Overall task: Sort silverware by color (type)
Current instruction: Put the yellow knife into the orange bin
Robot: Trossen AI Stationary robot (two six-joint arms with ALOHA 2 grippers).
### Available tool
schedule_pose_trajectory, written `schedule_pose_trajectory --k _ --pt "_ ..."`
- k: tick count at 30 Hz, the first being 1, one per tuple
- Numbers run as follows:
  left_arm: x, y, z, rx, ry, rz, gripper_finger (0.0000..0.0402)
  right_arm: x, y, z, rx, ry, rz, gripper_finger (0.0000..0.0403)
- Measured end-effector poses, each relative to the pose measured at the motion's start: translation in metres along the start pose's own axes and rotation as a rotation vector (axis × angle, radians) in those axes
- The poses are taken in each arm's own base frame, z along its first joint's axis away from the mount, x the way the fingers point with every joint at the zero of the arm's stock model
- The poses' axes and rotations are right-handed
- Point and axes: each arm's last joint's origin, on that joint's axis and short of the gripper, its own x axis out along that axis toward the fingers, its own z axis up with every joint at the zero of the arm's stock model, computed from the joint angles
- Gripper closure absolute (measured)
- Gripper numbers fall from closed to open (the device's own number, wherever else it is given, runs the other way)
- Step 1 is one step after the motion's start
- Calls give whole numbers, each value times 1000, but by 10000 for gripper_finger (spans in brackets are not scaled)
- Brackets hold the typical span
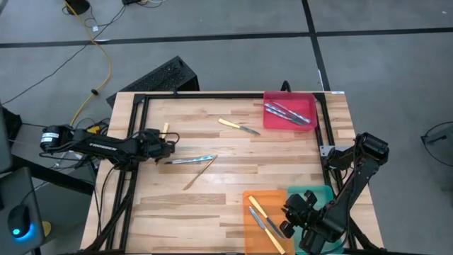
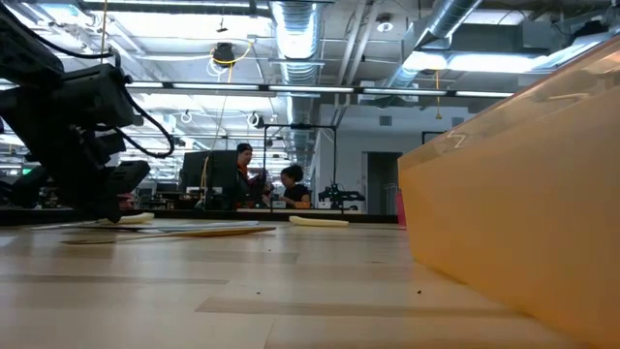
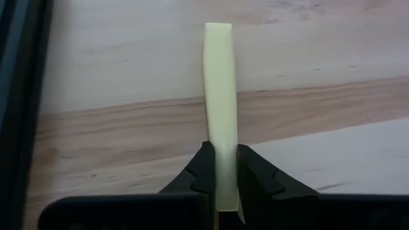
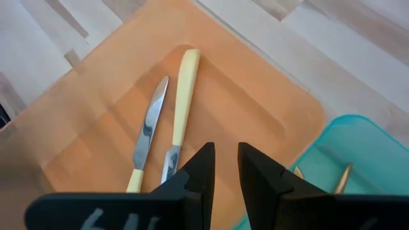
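My left gripper [image 1: 164,140] stands near the table's left side, shut on a yellow-handled utensil [image 3: 219,83]. To its right, a blue-handled utensil [image 1: 191,161] and a tan wooden one [image 1: 200,172] lie flat on the table. A yellow-handled knife [image 1: 238,127] lies farther back. The red tray [image 1: 308,99] holds blue-handled pieces. My right gripper [image 4: 225,167] hovers over the orange tray [image 4: 255,96], its fingers a narrow gap apart with nothing between them. Two yellow-handled knives [image 4: 182,89] lie in that tray. A wooden piece [image 4: 342,176] shows in the teal tray [image 4: 348,137]. My left gripper pinches the utensil's yellow handle [image 3: 222,167] between its two fingers, which come from above and lie across it. The handle's free end [image 1: 165,129] points toward the table's far edge. Whether it is lifted off the table, I cannot tell.
A black frame [image 1: 134,113] runs along the table's left and far edges. The orange tray's wall [image 2: 523,184] fills the right of the low view. The right arm covers part of the teal tray [image 1: 318,193]. Bare wood shows across the table's near left. People sit in the room beyond.
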Motion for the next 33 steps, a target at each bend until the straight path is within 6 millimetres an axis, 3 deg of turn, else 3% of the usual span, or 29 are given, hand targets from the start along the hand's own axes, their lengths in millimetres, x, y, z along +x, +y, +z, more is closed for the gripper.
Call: schedule_pose_trajectory --k 10,20,33 --pt "-2 -19 7 4 -20 -182 382 0 0 0 2 -13 3 310" --pt "-9 -36 14 23 -99 -349 382 0 2 5 12 -156 38 310" --pt "-31 -63 26 75 -189 -732 382 18 12 36 5 -330 38 310"
